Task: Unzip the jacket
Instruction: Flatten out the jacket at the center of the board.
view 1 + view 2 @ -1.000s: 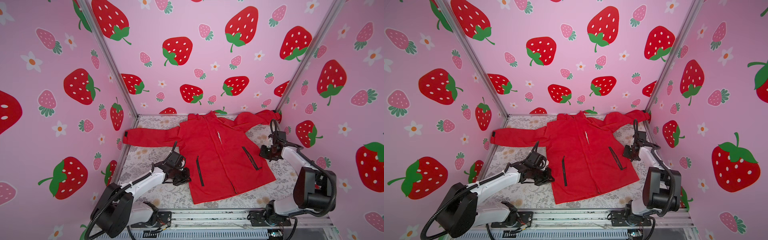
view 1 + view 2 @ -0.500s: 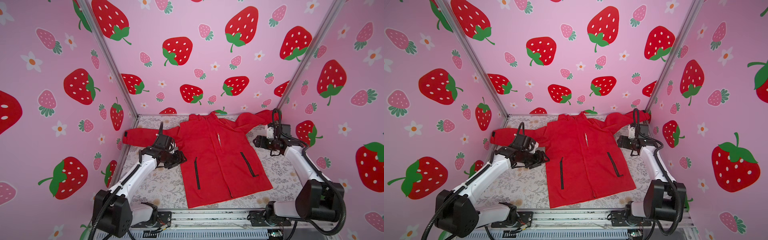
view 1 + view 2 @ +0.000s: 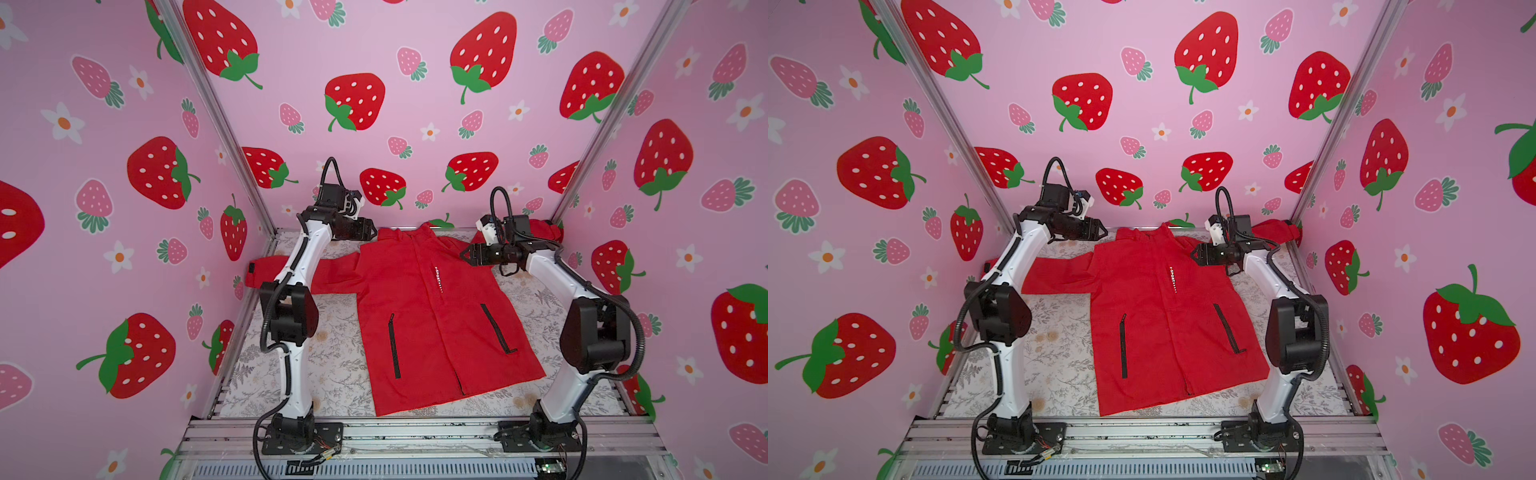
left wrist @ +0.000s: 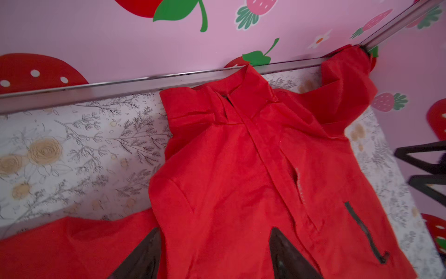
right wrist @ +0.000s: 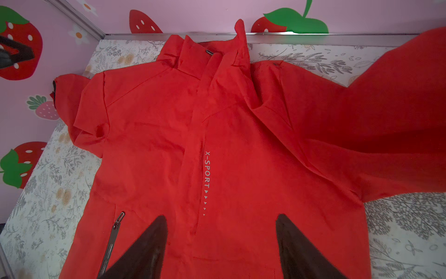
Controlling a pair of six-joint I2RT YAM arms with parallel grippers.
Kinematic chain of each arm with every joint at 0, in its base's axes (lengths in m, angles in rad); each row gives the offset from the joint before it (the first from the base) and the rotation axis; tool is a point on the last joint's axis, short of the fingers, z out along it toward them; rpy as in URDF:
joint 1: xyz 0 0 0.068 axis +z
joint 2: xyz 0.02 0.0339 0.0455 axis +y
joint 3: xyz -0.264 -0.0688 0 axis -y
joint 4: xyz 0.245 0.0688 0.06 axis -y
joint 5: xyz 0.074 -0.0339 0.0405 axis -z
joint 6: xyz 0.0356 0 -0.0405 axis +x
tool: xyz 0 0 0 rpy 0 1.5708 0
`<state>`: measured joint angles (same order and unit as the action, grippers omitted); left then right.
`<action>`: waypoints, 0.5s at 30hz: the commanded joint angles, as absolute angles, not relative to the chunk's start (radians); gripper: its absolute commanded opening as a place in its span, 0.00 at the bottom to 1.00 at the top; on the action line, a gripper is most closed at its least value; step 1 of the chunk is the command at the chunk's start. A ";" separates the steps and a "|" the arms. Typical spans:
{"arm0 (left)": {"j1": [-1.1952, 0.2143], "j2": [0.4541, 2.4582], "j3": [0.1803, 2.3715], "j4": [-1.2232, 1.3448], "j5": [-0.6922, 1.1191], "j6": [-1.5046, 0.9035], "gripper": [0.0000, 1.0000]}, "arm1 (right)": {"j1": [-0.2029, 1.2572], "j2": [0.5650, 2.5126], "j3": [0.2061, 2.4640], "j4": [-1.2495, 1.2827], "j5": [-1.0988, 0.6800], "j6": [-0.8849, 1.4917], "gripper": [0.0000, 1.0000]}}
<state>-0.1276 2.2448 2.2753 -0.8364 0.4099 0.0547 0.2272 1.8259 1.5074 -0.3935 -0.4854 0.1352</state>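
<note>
Both top views: jacket [image 3: 419,316] flat on the tabletop [image 3: 332,365], straighter than a second ago; left tool [image 3: 371,232] and right tool [image 3: 464,254] have opened and risen near its shoulders. Left wrist: jaws apart, empty. Right wrist: same; zipper pull [image 5: 209,52] at collar, unzipping not begun.

The left arm [image 3: 297,266] and right arm [image 3: 552,274] both stand up from their bases, elbows bent, forearms reaching forward. The wrists turn inward, so the left gripper [image 3: 372,230] and right gripper [image 3: 464,254] slant down toward the jacket, well apart. In both wrist views the black fingers [image 4: 144,256] [image 5: 147,253] stand spread wide, gripping nothing.
</note>
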 commanded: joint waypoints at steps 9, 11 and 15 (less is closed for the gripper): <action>-0.084 2.441 2.348 -0.804 0.592 0.158 0.66 | 0.229 1.844 1.525 -0.436 -0.535 0.094 0.75; -0.080 2.457 2.350 -0.812 0.642 0.146 0.54 | 0.229 1.851 1.520 -0.445 -0.524 0.098 0.75; -0.066 2.466 2.306 -0.808 0.814 0.122 0.16 | 0.235 1.878 1.534 -0.489 -0.467 0.120 0.72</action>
